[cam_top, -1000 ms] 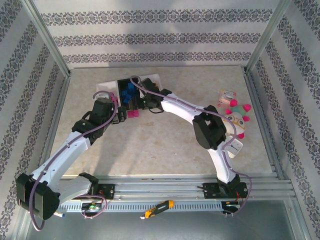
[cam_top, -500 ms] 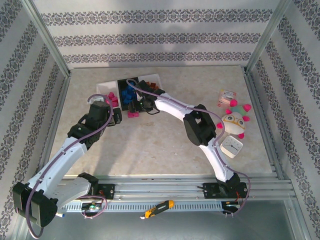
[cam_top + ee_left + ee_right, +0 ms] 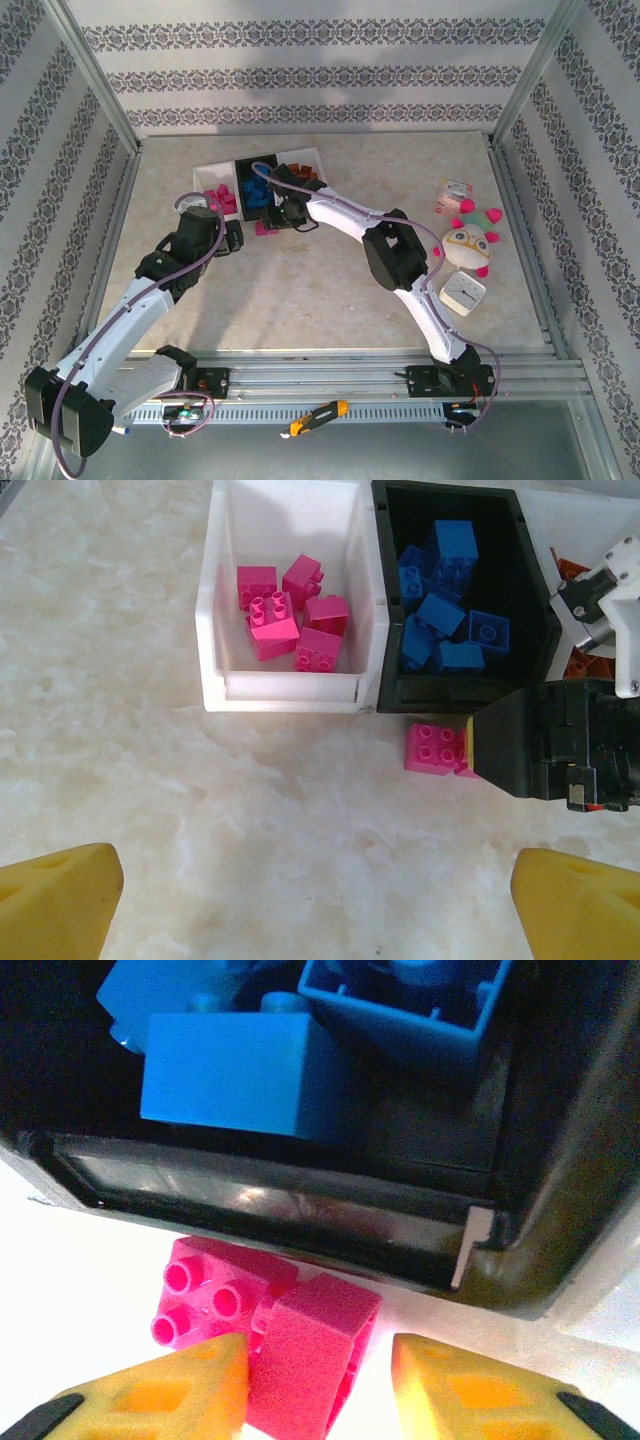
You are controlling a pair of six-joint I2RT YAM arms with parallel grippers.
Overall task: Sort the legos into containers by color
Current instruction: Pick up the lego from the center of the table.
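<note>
While 2 magenta studded plastic bricks lie untrayed, one is straddled, unclamped, by the right gripper (image 3: 318,1360); the left gripper (image 3: 315,865) is spread wide.

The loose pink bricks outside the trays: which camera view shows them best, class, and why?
Right wrist: both pink bricks sit close up, one inside the right gripper, before the black tray, studs clear. Left wrist shows one studded brick, the other mostly behind that gripper. In top external they are a small pink spot.

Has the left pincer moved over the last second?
Yes. In the top view the left pincer has drawn back, down the picture, away from the left white tray, uncovering its pink legos.
</note>
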